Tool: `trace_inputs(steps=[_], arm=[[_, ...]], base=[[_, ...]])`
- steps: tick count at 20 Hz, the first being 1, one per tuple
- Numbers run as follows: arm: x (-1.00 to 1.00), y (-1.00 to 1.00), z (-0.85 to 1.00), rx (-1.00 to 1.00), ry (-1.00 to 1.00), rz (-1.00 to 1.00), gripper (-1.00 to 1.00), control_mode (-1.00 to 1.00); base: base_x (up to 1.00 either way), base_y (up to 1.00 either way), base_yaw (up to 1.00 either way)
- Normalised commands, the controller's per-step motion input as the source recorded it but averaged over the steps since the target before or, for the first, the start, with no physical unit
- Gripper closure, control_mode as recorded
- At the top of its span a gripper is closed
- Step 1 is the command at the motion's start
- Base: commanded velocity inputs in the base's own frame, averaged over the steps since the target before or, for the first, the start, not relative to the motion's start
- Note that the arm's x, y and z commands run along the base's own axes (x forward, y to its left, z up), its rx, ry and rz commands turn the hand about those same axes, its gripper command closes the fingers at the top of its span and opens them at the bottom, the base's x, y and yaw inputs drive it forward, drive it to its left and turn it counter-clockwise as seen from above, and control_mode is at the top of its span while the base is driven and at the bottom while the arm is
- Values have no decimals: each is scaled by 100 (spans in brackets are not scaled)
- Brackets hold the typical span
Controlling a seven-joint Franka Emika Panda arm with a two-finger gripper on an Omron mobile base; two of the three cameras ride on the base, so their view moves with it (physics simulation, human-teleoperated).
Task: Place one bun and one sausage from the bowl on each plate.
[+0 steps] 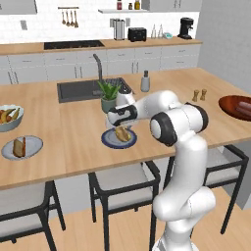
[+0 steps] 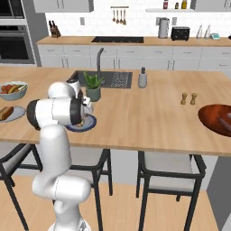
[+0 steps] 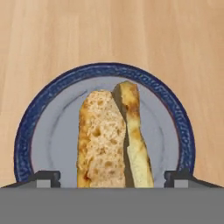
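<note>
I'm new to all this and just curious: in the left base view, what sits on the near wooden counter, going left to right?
Fruit bowl → plate with bun and sausage → plate with a bun under the gripper → salt and pepper shakers → brown bowl holding sausages.

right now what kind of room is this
A rendered home kitchen, it seems: a wooden island counter with a sink and stools, a cooktop on the back counter, and a toaster by the tiled wall.
</note>
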Motion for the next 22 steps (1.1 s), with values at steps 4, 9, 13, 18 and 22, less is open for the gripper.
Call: trace_inputs(steps=[4,9,13,18,22], arm=[[-98,-42,10,6,-15,0,-100,-100],[-100,-58,16,2,-23,0,-100,-100],[-100,-86,34,0,-48,0,-100,-100],[-20,-20,8,0,-9,0,-100,100],[0,0,0,0,0,0,-100,100]], base=[[0,0,0],[0,0,0],[0,0,0],[-24,-80,-2],[16,-100,-5]])
